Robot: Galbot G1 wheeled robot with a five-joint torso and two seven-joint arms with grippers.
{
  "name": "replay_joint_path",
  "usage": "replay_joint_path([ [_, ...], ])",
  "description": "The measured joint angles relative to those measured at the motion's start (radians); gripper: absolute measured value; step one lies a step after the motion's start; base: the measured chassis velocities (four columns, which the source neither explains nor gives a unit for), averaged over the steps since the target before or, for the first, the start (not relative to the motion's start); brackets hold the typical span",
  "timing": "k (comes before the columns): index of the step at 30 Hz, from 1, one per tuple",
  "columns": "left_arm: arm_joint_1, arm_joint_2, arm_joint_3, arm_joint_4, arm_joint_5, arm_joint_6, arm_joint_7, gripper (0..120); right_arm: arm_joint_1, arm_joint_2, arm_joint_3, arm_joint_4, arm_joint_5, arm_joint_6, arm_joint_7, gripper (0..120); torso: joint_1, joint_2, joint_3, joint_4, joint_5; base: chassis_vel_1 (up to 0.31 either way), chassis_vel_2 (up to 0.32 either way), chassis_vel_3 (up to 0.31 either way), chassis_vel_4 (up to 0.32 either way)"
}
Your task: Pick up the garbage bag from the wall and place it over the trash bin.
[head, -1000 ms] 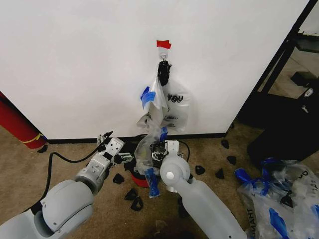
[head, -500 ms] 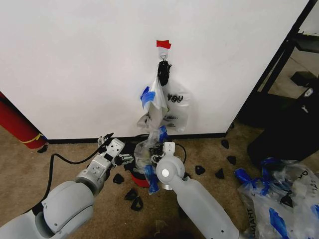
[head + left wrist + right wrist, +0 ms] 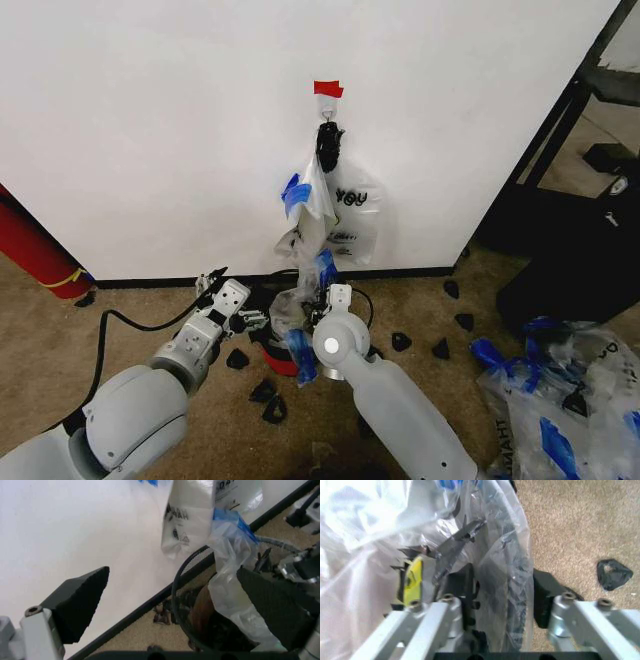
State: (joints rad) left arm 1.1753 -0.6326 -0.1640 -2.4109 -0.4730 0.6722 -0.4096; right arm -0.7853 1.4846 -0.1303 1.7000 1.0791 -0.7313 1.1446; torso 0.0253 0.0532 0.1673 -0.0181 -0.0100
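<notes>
Two grippers flank the trash bin at the foot of the wall. Farthest left on the carpeted floor stands a red cylinder with a yellow band. Next comes the left gripper, jaws spread wide and holding nothing, poised just beside the bin's left rim; its wrist view looks past both dark pads at the bin's mesh wall. Over the bin hangs the garbage bag, a thin translucent film with blue patches, draped from above the rim down its near side with its long axis running roughly vertical. On the bin's right side, the right gripper is pressed into the bag; its wrist view shows the film bunched between and around the jaws, and it is still closing on the plastic, yellow mark just beside one pad. Above, other bags, one lettered "YOU", hang from the hook under a red tape piece. Judged from here, the bag's free side lies toward the empty left gripper, the nearer one to spread it. Far right lies a heap of clear-and-blue bags.
</notes>
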Motion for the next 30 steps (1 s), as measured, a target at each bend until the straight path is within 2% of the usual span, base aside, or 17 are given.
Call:
replay_joint_path([
  [1, 0.000, 0.000, 0.000, 0.000, 0.000, 0.000, 0.000, 100, 0.000, 0.000, 0.000, 0.000, 0.000, 0.000, 0.000, 30, 0.000, 0.000, 0.000, 0.0000, 0.0000, 0.000, 0.000, 0.000, 0.000],
  [8, 0.002, 0.000, 0.006, 0.003, 0.011, -0.012, 0.000, 100, 0.009, 0.030, 0.053, -0.011, 0.071, 0.001, 0.024, 3, 0.000, 0.000, 0.000, 0.0001, 0.0002, 0.000, 0.000, 0.000, 0.000],
  [10, 0.004, 0.000, 0.006, 0.002, 0.011, -0.012, 0.000, 100, 0.008, 0.029, 0.055, -0.011, 0.073, 0.001, 0.023, 0, 0.000, 0.000, 0.000, 0.0001, 0.0002, 0.000, 0.000, 0.000, 0.000],
  [17, 0.012, -0.002, 0.009, 0.002, 0.012, -0.012, 0.000, 100, -0.011, 0.033, 0.076, -0.009, 0.072, 0.007, 0.001, 0, 0.000, 0.000, 0.000, -0.0002, 0.0000, 0.000, 0.000, 0.000, 0.000],
  [25, 0.007, 0.003, 0.006, -0.016, 0.005, -0.014, 0.000, 100, -0.114, 0.025, 0.094, 0.098, -0.024, 0.127, -0.189, 0, 0.000, 0.000, 0.000, 0.0005, -0.0001, 0.000, 0.000, 0.000, 0.000],
  [29, -0.010, 0.013, 0.005, -0.046, -0.017, -0.014, 0.000, 100, -0.195, 0.008, 0.105, 0.180, -0.145, 0.197, -0.328, 0, 0.000, 0.000, 0.000, -0.0001, 0.0000, 0.000, 0.000, 0.000, 0.000],
  [30, -0.010, 0.013, 0.005, -0.046, -0.017, -0.014, 0.000, 100, -0.195, 0.008, 0.105, 0.180, -0.145, 0.197, -0.328, 0, 0.000, 0.000, 0.000, -0.0001, 0.0000, 0.000, 0.000, 0.000, 0.000],
])
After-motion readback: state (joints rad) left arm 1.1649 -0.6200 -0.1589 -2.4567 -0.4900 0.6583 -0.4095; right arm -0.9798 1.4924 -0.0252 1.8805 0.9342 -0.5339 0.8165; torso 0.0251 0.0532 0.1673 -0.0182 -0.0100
